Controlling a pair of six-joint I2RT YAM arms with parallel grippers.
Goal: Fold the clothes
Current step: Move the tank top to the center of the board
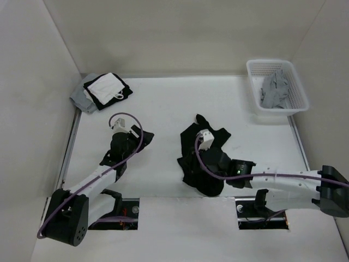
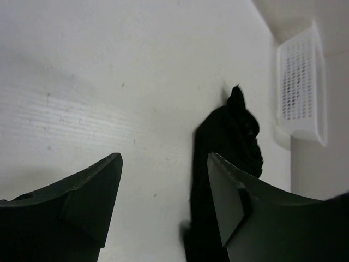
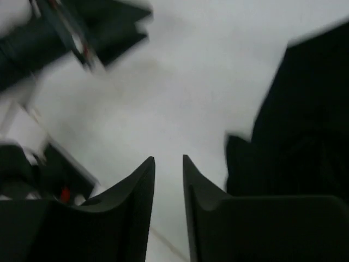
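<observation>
On the white bench (image 1: 163, 103), right of centre: the black garment (image 1: 190, 143), crumpled in an uneven heap, one narrow tip poking toward the far wall. Middle of the heap hidden from above under the wrist of the right arm (image 1: 283, 180). No telling strap from hem in that tangle.

From its own wrist camera, the right pincer (image 3: 168, 159): two dark fingers (image 3: 136, 207) close together, only a slim gap, bare bench showing through, nothing pinched. From overhead, hard to find, black lost against black fabric. In the wrist view, the black garment (image 3: 305, 120) to the right of the fingers, dark and featureless, cut off by the frame edge. Touching the right finger or merely beside it: impossible to tell. Upper left of that view smeared with blur, the left arm (image 3: 82, 27) barely readable. Lower left, a white and dark shape with a red speck, unidentifiable.

Well to the left of the heap, low over bare bench: the left pincer (image 1: 143, 137), spread wide, nothing between. Beyond its fingers (image 2: 90, 191) in the left wrist view, the black garment (image 2: 226, 136) as a dark lump, lower end cut off behind the right finger.

At the far right corner, a white basket (image 1: 272, 61) with a grey garment (image 1: 275, 90) inside. At the far left corner, a pile of grey, white and black clothes (image 1: 101, 90), close to the wall.
</observation>
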